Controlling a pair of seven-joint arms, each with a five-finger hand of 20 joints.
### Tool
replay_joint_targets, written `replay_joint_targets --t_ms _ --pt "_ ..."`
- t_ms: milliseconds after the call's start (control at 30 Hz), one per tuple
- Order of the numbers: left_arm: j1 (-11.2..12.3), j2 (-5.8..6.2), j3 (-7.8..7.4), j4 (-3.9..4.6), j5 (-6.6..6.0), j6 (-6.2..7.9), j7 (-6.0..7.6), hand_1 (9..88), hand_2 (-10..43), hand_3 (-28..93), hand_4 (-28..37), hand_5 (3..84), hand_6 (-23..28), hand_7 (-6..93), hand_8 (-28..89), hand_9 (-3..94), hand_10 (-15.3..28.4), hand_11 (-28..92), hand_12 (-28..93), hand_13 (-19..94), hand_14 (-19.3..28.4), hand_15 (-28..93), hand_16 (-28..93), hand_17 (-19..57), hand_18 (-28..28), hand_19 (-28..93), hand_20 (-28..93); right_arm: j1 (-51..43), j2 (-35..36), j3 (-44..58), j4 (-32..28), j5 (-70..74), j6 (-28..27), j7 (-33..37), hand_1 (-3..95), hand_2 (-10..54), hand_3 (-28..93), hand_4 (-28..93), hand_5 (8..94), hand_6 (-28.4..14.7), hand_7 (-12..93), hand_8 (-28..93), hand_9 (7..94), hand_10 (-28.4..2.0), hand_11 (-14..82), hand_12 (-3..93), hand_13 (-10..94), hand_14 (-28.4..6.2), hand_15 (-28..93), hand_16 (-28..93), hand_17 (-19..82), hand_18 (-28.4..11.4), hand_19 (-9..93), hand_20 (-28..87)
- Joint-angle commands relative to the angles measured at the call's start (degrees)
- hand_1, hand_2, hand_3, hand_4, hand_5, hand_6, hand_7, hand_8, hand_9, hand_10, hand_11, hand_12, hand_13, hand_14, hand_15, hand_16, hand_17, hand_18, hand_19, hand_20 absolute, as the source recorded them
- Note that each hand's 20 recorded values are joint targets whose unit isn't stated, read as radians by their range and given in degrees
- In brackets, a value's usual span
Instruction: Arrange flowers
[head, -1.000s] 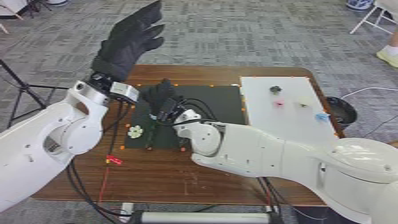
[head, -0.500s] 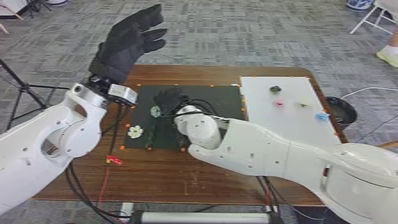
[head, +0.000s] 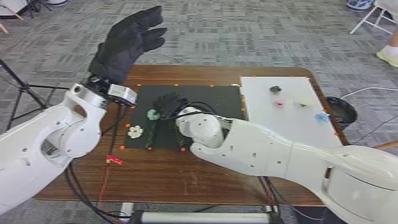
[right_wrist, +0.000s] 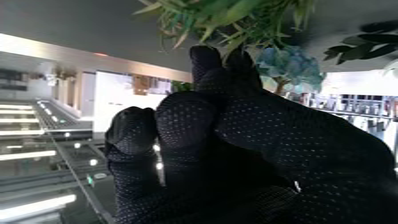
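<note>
We have a brown wooden counter (head: 213, 182) on a grey carpet-tiled floor (head: 231, 40). A dark mat (head: 222, 97) lies on its left and middle part, and a white board (head: 275, 122) lies to the right of the mat. Small orange marks dot the edges of both.

On the mat, our pale blue-green flower (head: 154, 115) is right beside our right hand (head: 168, 104), its dark stem running toward the near edge. The white flower (head: 135, 131) lies nearer us, at the mat's left edge. On the board are a dark bloom (head: 275, 89), a pink one (head: 279, 103), a pale yellow one (head: 303, 105) and, nearest the right edge, a blue one (head: 322, 117). Our right wrist view shows green foliage (right_wrist: 233, 16) close by that hand; we cannot tell whether the hand is pinching anything.

Our left hand (head: 120, 50) is raised at the counter's far left corner, fingers half bent and slightly apart.

A red tag (head: 115, 160) rests on the left part of the counter, near some black cables. Just beyond the right edge sits a round black container (head: 343, 111). Around us in the room stand a black tripod (head: 24, 86) at the left and a white folding chair (head: 369, 21) at the far right; long strip lights (right_wrist: 37, 206) glow overhead.
</note>
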Motion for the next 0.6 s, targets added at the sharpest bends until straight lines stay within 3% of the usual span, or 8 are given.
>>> replay_joint_targets --t_ms 33,133,233,367,467,533,600 --pt "0.75 -0.12 -0.93 -0.44 -0.22 0.68 0.34 29.6 -5.3 64 -21.1 28.5 4.2 13.4 -7 19.5 13.2 15 20 14 18.3 24 1 -8.9 19.8 46 5 0.72 0.83 -0.4 0.01 -2.36 1.78 0.2 50.5 -1.3 93 -11 52.3 0.4 23 -15 57.8 -7.3 15.5 12.4 62 -4.5 79 37 31 -21.1 93 46" --pt "1.0 -0.18 -1.19 -0.45 -0.14 0.87 0.28 29.6 -5.7 65 -20.9 28.8 3.9 14.5 -6 19.8 13.2 16 21 15 17.5 26 2 -8.5 19.4 45 4 0.69 1.3 -0.38 -0.79 -2.69 1.96 0.42 50.5 -1.4 93 -11 52.3 0.5 23 -15 57.8 -7.2 15.7 12.6 62 -4.9 79 38 31 -21.2 93 47" --pt "1.34 -0.23 -1.51 -0.43 -0.16 0.8 0.18 29.7 -6.4 67 -21.9 28.2 3.0 21.2 -10 19.6 12.1 23 19 16 14.9 30 1 -6.2 16.5 37 8 0.64 1.93 0.21 -2.08 -2.83 2.49 1.55 50.8 -4.4 93 -17 51.9 -0.6 20 -13 56.5 -8.1 13.8 13.6 61 -5.7 79 37 31 -20.7 93 47" --pt "3.09 -0.12 -3.01 -0.82 -0.13 0.79 0.09 29.6 -6.8 68 -22.4 28.0 2.6 23.9 -12 19.5 11.4 27 18 17 13.9 32 1 -4.1 15.0 30 9 1.04 3.66 1.18 -5.12 -2.43 2.89 3.64 44.9 -4.6 93 -21 49.1 -2.7 17 -11 53.8 -9.5 13.4 14.9 60 -7.0 80 35 31 -20.2 91 52" --pt "5.87 -0.45 -5.35 -1.35 -0.25 1.46 0.09 29.4 -7.2 70 -22.6 27.4 1.9 26.6 -13 19.0 10.1 29 16 17 11.6 33 0 -2.0 13.0 19 13 -0.08 5.41 4.66 -8.2 -1.84 2.02 4.88 37.8 -2.8 92 -23 47.7 -4.0 15 -9 52.5 -11.1 12.7 15.4 60 -8.6 83 30 31 -20.3 91 52" --pt "7.46 -1.05 -6.57 -1.42 -0.2 1.59 0.08 29.2 -7.0 70 -22.9 27.1 1.8 26.1 -13 18.7 10.7 28 15 16 12.9 32 0 -4.0 14.8 23 15 -0.16 7.88 6.66 -11.18 1.01 2.53 6.34 34.5 -3.5 89 -23 47.2 -4.4 14 -8 52.3 -11.6 12.3 15.7 60 -8.8 84 25 31 -20.3 91 52" --pt "10.37 -1.53 -8.76 -1.94 -0.29 2.12 -0.14 28.7 -6.8 70 -22.1 26.2 0.9 27.0 -13 17.9 9.0 27 16 16 9.8 23 3 -4.1 13.9 20 14 -0.23 11.48 8.49 -14.67 5.28 4.0 6.0 31.5 -5.8 89 -24 46.3 -5.1 14 -8 51.5 -12.7 11.8 15.8 60 -9.3 84 25 31 -20.3 91 52"
